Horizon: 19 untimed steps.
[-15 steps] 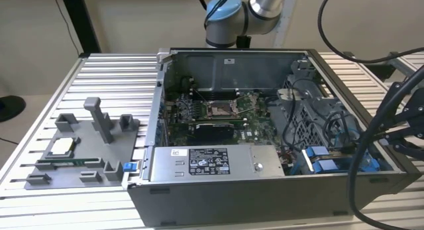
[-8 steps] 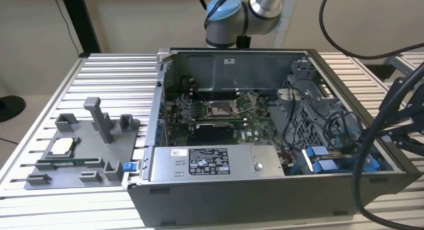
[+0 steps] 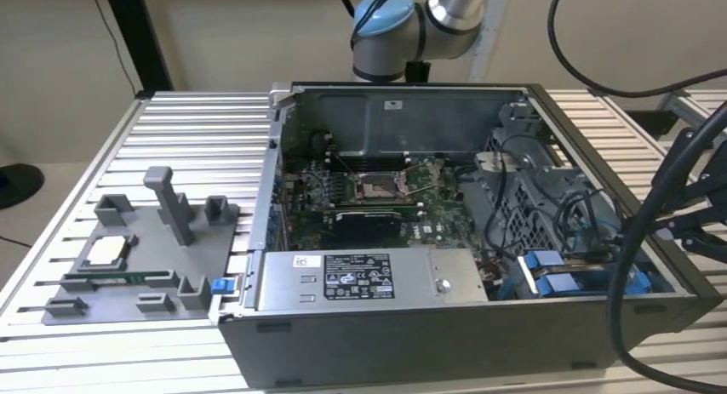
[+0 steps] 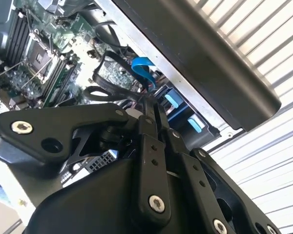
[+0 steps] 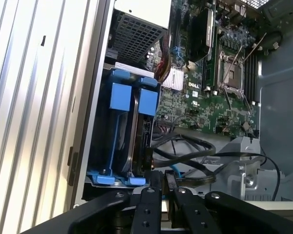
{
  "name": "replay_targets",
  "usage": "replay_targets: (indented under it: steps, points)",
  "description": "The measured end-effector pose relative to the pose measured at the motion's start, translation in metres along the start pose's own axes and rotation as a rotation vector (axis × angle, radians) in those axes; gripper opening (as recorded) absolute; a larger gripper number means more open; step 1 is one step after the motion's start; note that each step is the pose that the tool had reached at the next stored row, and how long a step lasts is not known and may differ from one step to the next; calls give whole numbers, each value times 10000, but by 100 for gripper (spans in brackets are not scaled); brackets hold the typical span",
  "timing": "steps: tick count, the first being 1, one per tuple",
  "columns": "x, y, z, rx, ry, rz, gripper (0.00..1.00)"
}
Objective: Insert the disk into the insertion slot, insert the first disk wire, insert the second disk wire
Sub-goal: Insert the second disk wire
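- Exterior view: the open computer case point(image 3: 455, 326) lay on the ribbed table point(image 3: 193, 139). The disk point(image 3: 557, 283), in its blue carrier, already sat in the insertion slot point(image 3: 517, 279) at the near corner of the case toward the exterior view's right, just beside the power-supply box point(image 3: 363, 279). My arm point(image 3: 426, 28) rose behind the far wall of the case, and black cables point(image 3: 636, 241) hung across the corner where the disk lay.
- First wrist view: the disk point(image 5: 136, 131) stood on edge between its two blue carrier rails, its long axis running straight away from my gripper point(image 5: 163, 187) along the case wall. My gripper was close to the disk's near end, with the motherboard point(image 5: 210, 87) off to one side. The fingers point(image 5: 156, 183) were drawn together, with a thin dark wire point(image 5: 149, 161) at their tips; I judged them to be pinched on it, though the contact itself was too small to be sure. A light blue cable point(image 5: 178, 173) ran just beside the tips.
- Second wrist view: my gripper point(image 4: 154, 114) again looked closed, its tips near the blue carrier tabs point(image 4: 172, 101) inside the case rim, with looped black wires point(image 4: 110, 80) and a blue ribbon point(image 4: 144, 66) nearby.
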State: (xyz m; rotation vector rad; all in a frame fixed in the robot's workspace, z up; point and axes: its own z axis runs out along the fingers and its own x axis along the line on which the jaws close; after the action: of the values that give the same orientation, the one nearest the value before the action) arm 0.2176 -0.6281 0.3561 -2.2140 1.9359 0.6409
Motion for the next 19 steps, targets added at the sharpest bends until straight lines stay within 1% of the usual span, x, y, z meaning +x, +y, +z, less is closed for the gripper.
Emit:
replay_targets:
  steps: [6, 9, 13, 19]
  points:
    - [-42, 37, -89, 1, 1, 2, 0]
    - [-59, 61, -117, 0, 0, 1, 0]
    - [-73, 108, -131, 0, 1, 0, 0]
    - [-86, 199, -117, 0, 0, 1, 0]
